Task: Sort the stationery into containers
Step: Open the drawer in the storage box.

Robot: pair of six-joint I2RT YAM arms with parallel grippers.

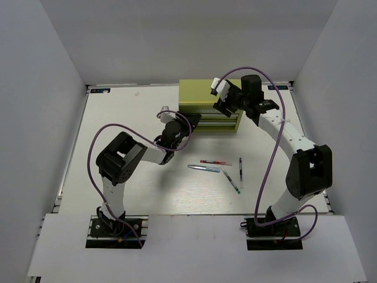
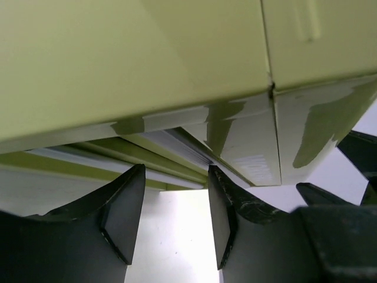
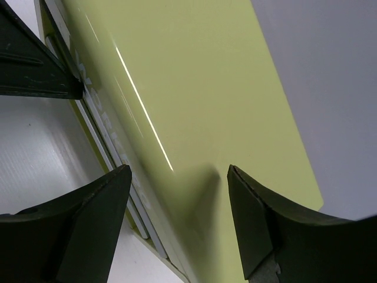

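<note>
Top external view: a boxy yellow-green metal tool chest (image 1: 207,94) stands at the far middle of the white desk (image 1: 129,177), its two shallow drawers facing the arms; the four pens lie loose on the desk in front of it, none inside it. A slim red pen (image 1: 215,162) lies crosswise; a slim light blue pen (image 1: 203,168) lies just nearer the arms, almost parallel to it; a slim dark green pen (image 1: 234,180) runs slantwise from the blue one's right end, though whether they touch cannot be told; a slim whitish pen (image 1: 241,165) with a dark tip lies lengthwise just to the right of the red one.

The left pincer (image 1: 193,121) is at the chest's front left corner; in the left wrist view its black fingers (image 2: 126,218) are spread apart with nothing between them, the chest (image 2: 147,59) close above.

The right pincer (image 1: 221,105) hangs over the right part of the chest's top; in the right wrist view its fingers (image 3: 253,224) are likewise parted and grip nothing, the smooth lid (image 3: 194,100) beyond them.
</note>
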